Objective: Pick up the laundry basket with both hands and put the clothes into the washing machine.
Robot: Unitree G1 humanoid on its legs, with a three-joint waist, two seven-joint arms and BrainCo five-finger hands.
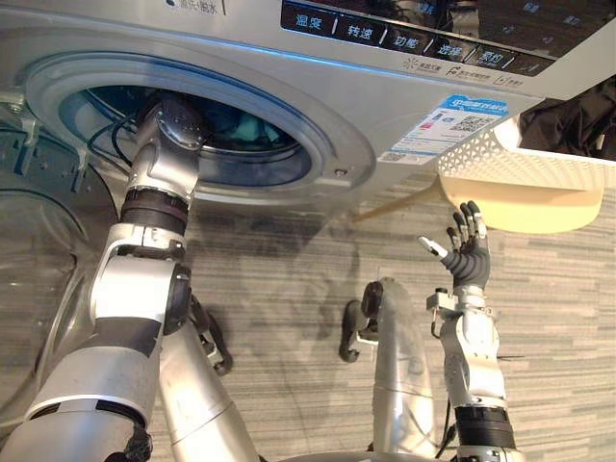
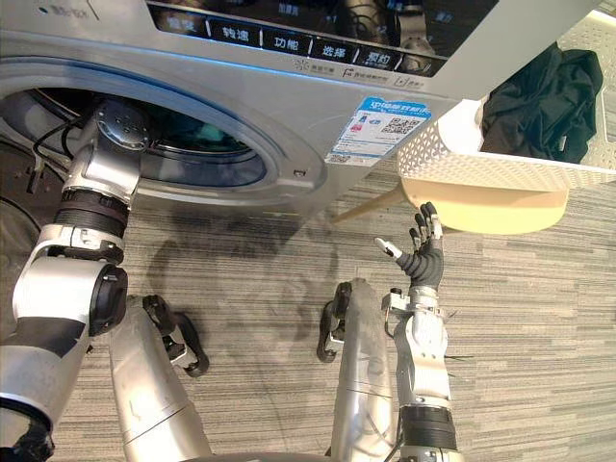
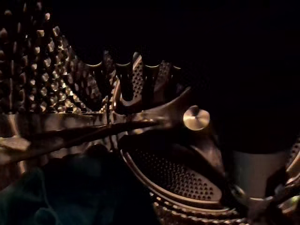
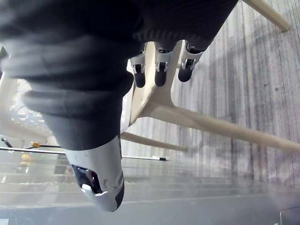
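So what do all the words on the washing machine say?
On the washing machine's control panel:
"温度" on the first button
"转速" on the second button
"功能" on the third button
"选择" on the fourth button
"预约" on the fifth button
The button after those is too blurred to read.
The blue sticker's print is too small to read.

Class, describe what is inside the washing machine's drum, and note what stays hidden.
A teal garment lies against the perforated drum wall, and the left arm reaches in. The left hand is hidden deeper inside.
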